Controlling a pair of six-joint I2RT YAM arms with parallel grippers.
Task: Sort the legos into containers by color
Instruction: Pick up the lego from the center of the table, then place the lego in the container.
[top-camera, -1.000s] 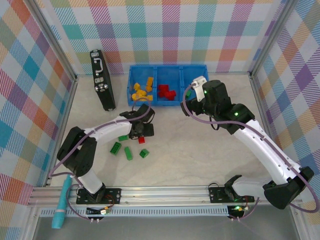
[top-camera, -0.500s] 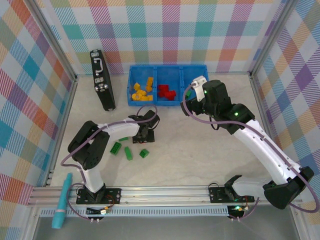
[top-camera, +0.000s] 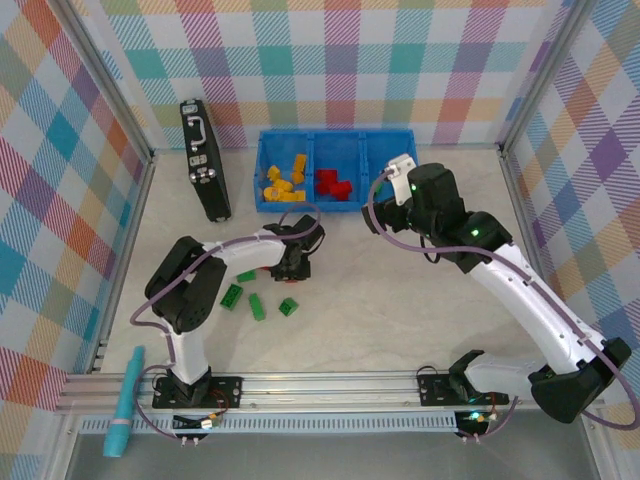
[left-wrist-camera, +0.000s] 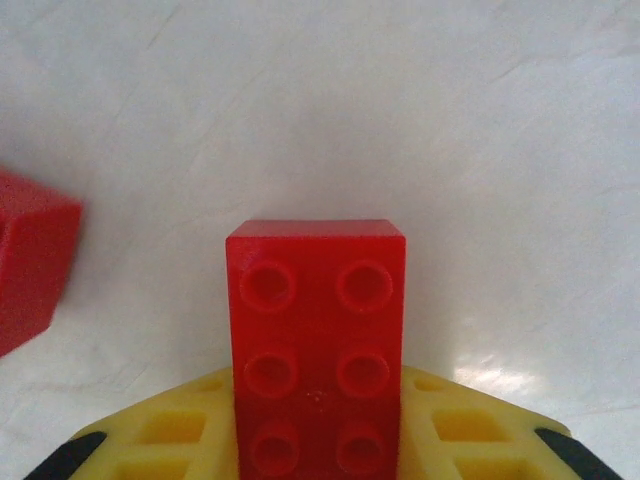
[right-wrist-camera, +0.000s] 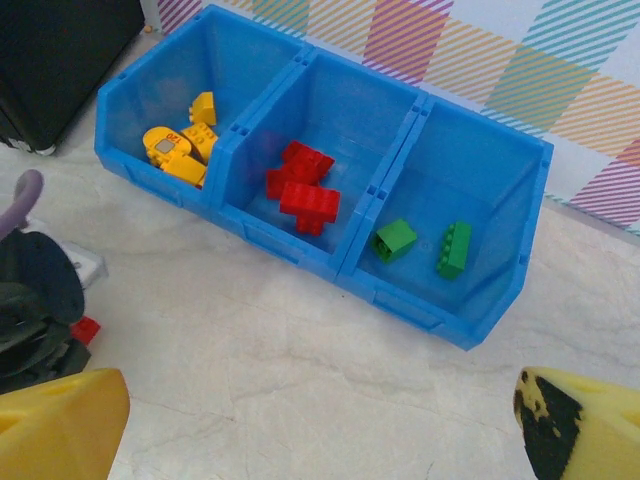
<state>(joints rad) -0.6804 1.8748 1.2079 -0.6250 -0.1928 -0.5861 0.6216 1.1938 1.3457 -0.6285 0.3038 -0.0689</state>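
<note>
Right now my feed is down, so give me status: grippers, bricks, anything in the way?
Left gripper shut on a red brick. Right gripper open, facing the blue bin. Second red brick lies apart beside it; green bricks loose on the table.

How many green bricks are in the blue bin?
2, both in the right compartment: a squarish brick at left, a longer brick beside it. More may be hidden.
</note>
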